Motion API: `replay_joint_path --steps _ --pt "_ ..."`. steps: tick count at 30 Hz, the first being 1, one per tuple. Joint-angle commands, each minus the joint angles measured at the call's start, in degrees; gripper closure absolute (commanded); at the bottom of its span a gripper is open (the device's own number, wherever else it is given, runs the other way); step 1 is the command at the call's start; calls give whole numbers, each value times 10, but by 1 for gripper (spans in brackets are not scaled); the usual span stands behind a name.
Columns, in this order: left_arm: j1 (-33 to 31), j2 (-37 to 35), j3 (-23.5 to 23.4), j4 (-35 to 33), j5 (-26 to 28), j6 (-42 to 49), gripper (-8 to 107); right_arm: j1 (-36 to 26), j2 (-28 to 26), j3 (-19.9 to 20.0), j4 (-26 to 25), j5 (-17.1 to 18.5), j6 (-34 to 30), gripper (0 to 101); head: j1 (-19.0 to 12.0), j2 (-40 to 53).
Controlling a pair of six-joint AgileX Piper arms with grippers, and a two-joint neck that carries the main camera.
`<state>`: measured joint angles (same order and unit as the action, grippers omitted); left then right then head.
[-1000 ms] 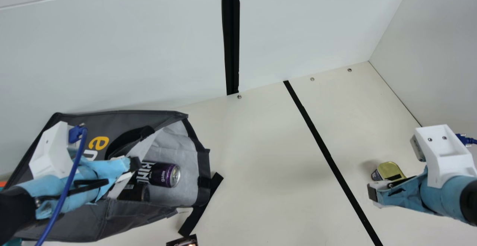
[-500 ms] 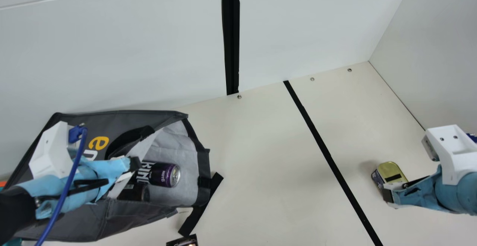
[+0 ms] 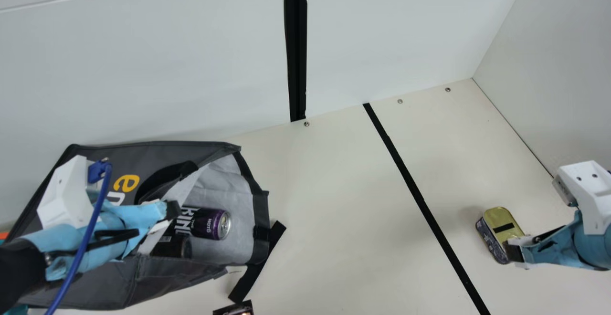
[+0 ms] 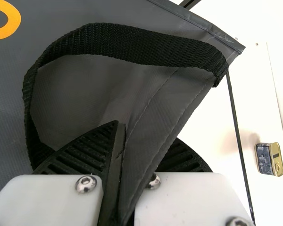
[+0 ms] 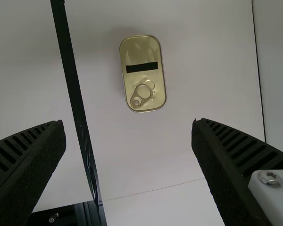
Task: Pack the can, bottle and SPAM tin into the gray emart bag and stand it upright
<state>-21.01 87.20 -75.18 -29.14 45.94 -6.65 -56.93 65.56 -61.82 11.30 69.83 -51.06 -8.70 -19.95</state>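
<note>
Black ribbed fingers of the right gripper (image 3: pixel 514 250) are wide apart, and near them is the SPAM tin (image 3: pixel 500 229). The left gripper (image 3: pixel 173 210) holds the gray emart bag (image 3: pixel 167 150) by its edge; beyond its tips, the can (image 3: pixel 210 223) lies inside.

The right hand (image 3: pixel 513 250) moved rightward, baring more SPAM tin (image 3: pixel 497 218).

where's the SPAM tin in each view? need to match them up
Main view: SPAM tin low on the right side, by the right gripper.
Left wrist view: tin small and far off, past the bag and across the black strip.
Right wrist view: tin out beyond the open fingertips, pull tab visible.
Shared landmark: the black strip on the table, running past the tin.
</note>
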Motion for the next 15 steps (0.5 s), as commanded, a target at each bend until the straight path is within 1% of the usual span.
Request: replay_joint_path --steps 1,15 --pt "0 0 0 0 0 0 107 -5 7 -2 2 1 -14 6 -13 0" --pt "0 0 0 0 0 0 107 -17 55 -9 18 1 -63 6 -13 0"
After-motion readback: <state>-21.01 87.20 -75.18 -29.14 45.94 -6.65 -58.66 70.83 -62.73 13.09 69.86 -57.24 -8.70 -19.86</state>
